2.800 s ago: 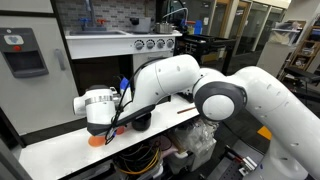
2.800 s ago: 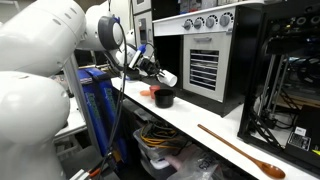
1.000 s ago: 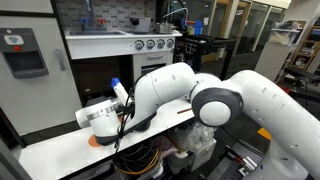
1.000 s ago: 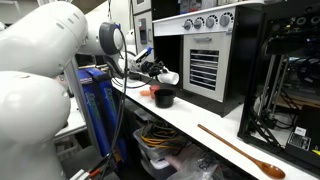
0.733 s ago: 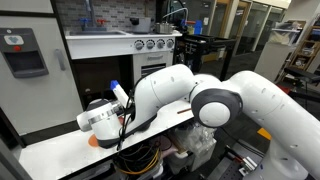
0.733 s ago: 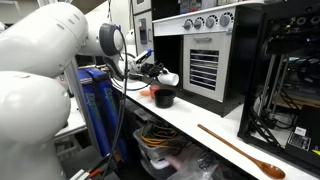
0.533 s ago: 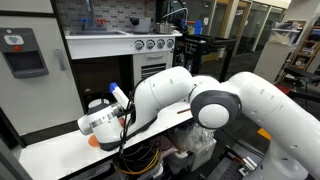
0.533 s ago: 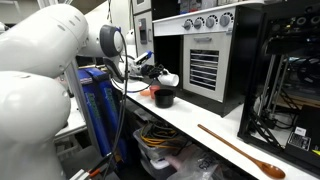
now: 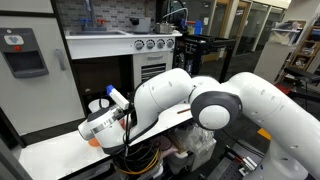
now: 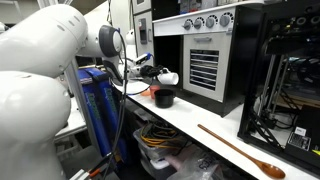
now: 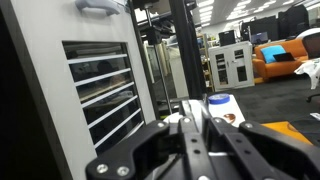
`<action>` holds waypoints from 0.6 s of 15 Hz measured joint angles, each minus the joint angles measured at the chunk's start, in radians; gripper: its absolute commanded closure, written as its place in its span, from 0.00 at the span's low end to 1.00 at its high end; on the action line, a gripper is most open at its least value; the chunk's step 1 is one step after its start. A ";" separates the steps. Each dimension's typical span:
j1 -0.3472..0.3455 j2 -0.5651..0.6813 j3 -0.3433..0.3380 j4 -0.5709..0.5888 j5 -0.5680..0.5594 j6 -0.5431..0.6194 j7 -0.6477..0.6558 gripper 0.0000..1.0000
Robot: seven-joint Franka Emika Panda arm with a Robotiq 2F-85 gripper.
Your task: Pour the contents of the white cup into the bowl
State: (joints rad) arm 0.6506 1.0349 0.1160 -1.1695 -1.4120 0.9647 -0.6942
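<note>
My gripper [image 10: 157,74] is shut on the small white cup [image 10: 168,77] and holds it tilted above and a little to the left of the black bowl [image 10: 164,98]. In the wrist view the fingers [image 11: 190,118] close side by side on the cup's white wall [image 11: 194,104]. In an exterior view the wrist [image 9: 103,124] hangs low over the white table [image 9: 50,152], and the arm hides the bowl. A white object [image 9: 98,104] behind the wrist may be the cup.
A salmon-red cup [image 10: 150,93] stands just left of the bowl; a separate flat orange thing shows under the wrist. A wooden spoon [image 10: 240,152] lies toward the table's near end. A toy oven [image 10: 205,55] stands behind. A round blue object shows past the fingers.
The wrist has rolled and the forearm has swung down and across, now hiding the black bowl in one exterior view. The cup stays gripped, almost in place over the bowl.
</note>
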 measured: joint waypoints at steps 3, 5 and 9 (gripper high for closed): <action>0.003 0.000 0.000 -0.010 -0.024 0.000 -0.030 0.98; 0.004 0.000 0.000 -0.017 -0.038 0.001 -0.046 0.98; 0.006 0.000 0.000 -0.038 -0.055 0.001 -0.081 0.98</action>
State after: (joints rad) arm 0.6567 1.0349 0.1161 -1.2070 -1.4673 0.9657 -0.7756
